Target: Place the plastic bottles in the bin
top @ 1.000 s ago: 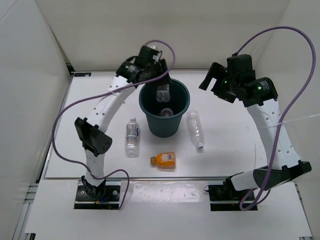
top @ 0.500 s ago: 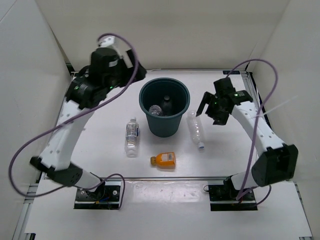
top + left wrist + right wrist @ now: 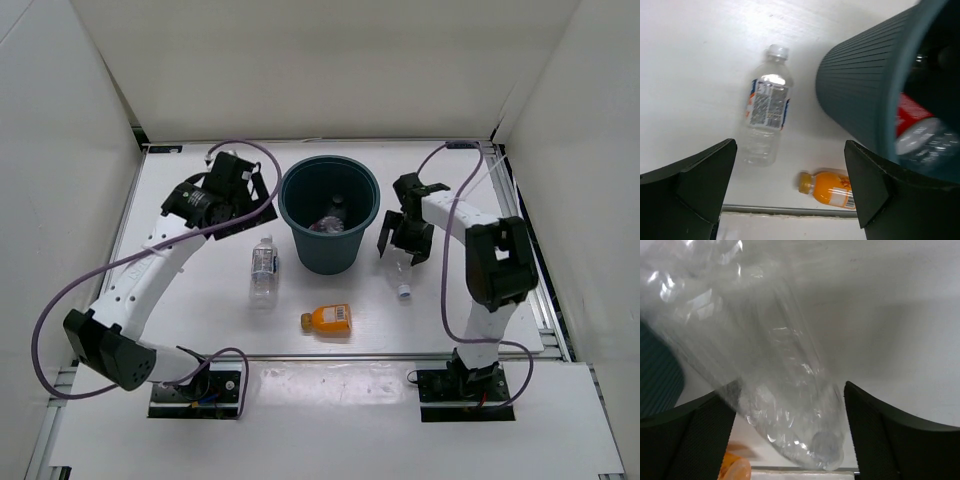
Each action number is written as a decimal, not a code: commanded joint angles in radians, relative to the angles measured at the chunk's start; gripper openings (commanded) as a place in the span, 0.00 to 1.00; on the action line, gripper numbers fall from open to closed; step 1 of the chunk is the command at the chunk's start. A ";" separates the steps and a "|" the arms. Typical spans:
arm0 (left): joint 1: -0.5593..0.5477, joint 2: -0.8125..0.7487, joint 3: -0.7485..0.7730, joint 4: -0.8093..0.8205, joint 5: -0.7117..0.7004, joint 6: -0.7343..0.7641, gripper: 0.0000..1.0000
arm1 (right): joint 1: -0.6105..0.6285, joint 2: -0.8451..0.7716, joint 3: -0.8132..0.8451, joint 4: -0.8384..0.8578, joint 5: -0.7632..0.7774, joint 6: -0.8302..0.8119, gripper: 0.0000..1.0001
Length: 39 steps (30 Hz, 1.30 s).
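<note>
Finds two bottles (image 3: pixel 328 220) in teal bin (image 3: pixel 330 258), with labelled bottle (image 3: pixel 263 272), orange bottle (image 3: pixel 328 319) and plain bottle (image 3: pixel 401 278) left on table (image 3: pixel 200 300); left gripper (image 3: pixel 790 145) splayed empty, right gripper (image 3: pixel 400 244) straddling plain bottle, clamping uncertain.

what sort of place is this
Probably a robot test booth: bare white walls box in a white table, and a left arm and right arm are mounted at its near edge.

Round dark teal plastic bin (image 3: pixel 328 256) blocks the worktop (image 3: pixel 215 310) centre (walls (image 3: pixel 60 150) on three sides). Room left of the clear labelled bottle (image 3: pixel 263 272).
</note>
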 commanded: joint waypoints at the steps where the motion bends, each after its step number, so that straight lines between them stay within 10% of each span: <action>1: 0.015 -0.101 -0.047 -0.010 -0.076 -0.063 1.00 | 0.001 0.068 0.042 0.000 0.044 -0.027 0.85; 12: 0.095 -0.190 -0.273 0.116 -0.091 -0.094 1.00 | 0.001 -0.222 0.134 -0.205 0.054 0.081 0.37; 20: 0.161 -0.132 -0.392 0.220 0.113 -0.060 1.00 | 0.079 -0.377 0.655 -0.260 0.109 0.141 0.33; 27: 0.172 -0.045 -0.420 0.298 0.236 -0.006 1.00 | 0.321 -0.090 1.039 -0.186 0.362 -0.072 0.33; 33: 0.172 0.004 -0.420 0.331 0.256 0.014 1.00 | 0.404 0.023 1.046 -0.112 0.481 -0.150 0.57; 36: 0.172 0.024 -0.429 0.352 0.269 0.023 1.00 | 0.427 0.003 0.989 -0.138 0.461 -0.150 1.00; 39: 0.163 0.043 -0.468 0.389 0.279 0.023 1.00 | 0.447 -0.085 0.967 -0.139 0.534 -0.159 1.00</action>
